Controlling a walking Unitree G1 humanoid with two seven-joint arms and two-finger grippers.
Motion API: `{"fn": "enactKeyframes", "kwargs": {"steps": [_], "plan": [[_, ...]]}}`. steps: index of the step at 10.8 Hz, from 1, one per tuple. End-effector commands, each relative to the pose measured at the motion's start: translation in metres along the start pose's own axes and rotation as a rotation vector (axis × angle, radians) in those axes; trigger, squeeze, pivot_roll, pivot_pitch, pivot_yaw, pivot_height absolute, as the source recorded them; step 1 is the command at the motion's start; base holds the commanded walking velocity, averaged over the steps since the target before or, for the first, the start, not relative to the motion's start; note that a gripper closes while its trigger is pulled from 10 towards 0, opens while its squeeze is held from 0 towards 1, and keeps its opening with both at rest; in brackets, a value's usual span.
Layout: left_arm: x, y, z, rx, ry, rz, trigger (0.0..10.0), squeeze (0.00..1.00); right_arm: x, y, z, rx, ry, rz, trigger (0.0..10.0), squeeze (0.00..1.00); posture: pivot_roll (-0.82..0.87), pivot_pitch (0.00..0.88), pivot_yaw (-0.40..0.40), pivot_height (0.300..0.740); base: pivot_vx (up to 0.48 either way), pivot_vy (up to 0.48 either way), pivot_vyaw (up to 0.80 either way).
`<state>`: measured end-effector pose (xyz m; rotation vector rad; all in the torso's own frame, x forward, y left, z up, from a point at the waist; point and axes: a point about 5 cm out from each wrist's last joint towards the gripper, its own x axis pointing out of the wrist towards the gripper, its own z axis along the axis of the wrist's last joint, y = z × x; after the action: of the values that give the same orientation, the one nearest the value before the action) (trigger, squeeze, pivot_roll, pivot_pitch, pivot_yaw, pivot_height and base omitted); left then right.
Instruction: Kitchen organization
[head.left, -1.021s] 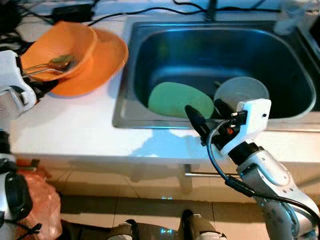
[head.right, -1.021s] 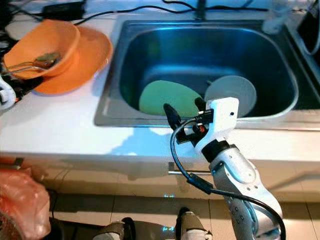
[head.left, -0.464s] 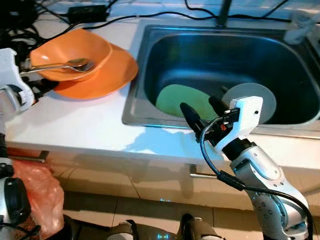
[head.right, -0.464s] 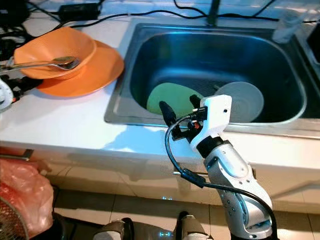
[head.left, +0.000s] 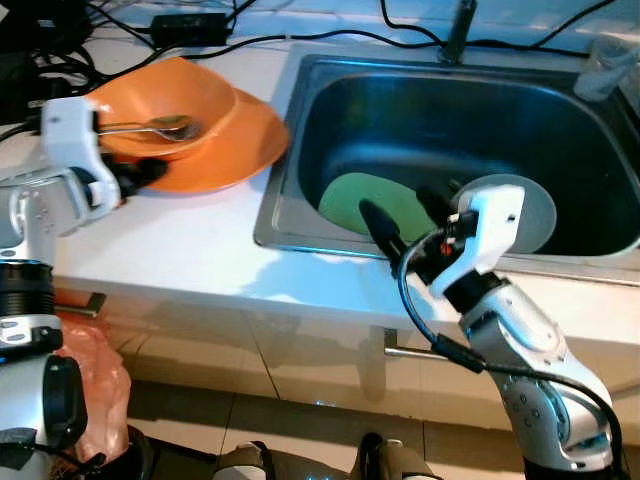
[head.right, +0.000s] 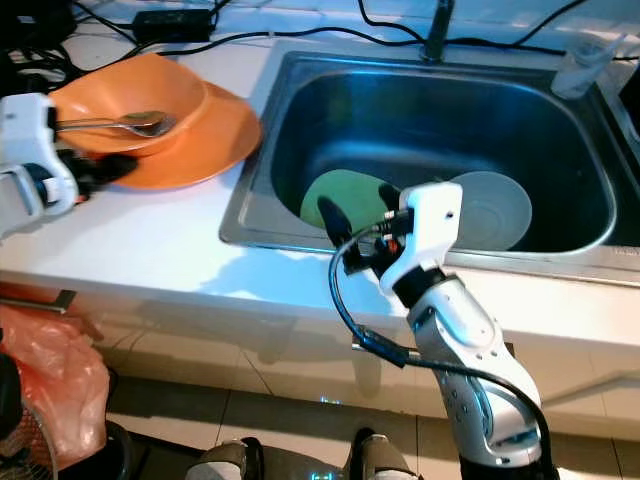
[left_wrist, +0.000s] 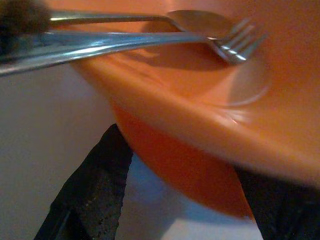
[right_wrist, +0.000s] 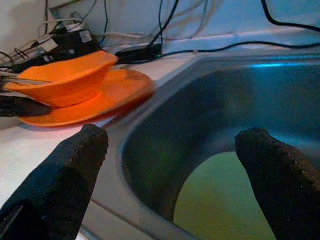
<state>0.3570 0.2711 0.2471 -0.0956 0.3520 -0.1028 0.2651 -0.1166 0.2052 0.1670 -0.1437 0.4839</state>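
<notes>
You see your right gripper (head.right: 352, 207) over the near rim of the steel sink (head.right: 250, 195), fingers spread apart. In the basin lie a green plate (head.right: 345, 193) and a grey plate (head.right: 495, 210). On the white table (head.right: 150, 245), an orange bowl (head.right: 130, 115) holding cutlery (head.right: 125, 123) sits on an orange plate (head.right: 215, 140), your left gripper (head.right: 95, 170) at its edge

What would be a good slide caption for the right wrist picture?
Open right gripper hovers at the sink edge above a green plate, with an orange bowl stacked on an orange plate nearby.
</notes>
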Motion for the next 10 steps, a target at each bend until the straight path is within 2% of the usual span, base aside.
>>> {"fn": "enactKeyframes", "kwargs": {"steps": [1,3,4,7,8,9,10], "plan": [[-0.001,-0.007,0.000,0.011,0.004,-0.053,10.0,0.00,0.000,-0.002,0.001,-0.010,-0.008,0.000,10.0,0.00,-0.04,0.124,0.031,0.740,0.000,0.000,0.00],[-0.006,-0.026,0.001,0.049,0.019,-0.186,10.0,0.00,0.004,-0.004,0.001,-0.017,-0.014,0.010,10.0,0.00,-0.03,0.111,0.021,0.740,0.000,0.000,0.00],[-0.007,-0.027,0.002,0.062,0.021,-0.199,10.0,0.00,0.005,-0.004,0.001,-0.018,-0.015,0.012,10.0,0.00,-0.03,0.107,0.020,0.740,0.000,0.000,0.00],[-0.022,-0.045,0.018,0.136,-0.015,-0.341,10.0,0.00,0.010,-0.005,0.002,-0.023,-0.022,0.028,10.0,0.00,-0.02,0.093,0.009,0.740,0.000,0.000,0.00],[-0.024,-0.049,0.020,0.137,-0.026,-0.372,10.0,0.00,0.011,-0.006,0.002,-0.023,-0.023,0.031,10.0,0.00,-0.02,0.089,0.004,0.740,0.000,0.000,0.00],[-0.031,-0.058,0.030,0.093,-0.076,-0.452,10.0,0.00,0.013,-0.005,0.002,-0.025,-0.025,0.040,10.0,0.00,-0.01,0.085,-0.003,0.740,0.000,0.000,0.00],[-0.033,-0.060,0.033,0.096,-0.102,-0.465,10.0,0.00,0.015,-0.005,0.002,-0.025,-0.027,0.049,10.0,0.00,-0.01,0.081,-0.010,0.740,0.000,0.000,0.00]]}}
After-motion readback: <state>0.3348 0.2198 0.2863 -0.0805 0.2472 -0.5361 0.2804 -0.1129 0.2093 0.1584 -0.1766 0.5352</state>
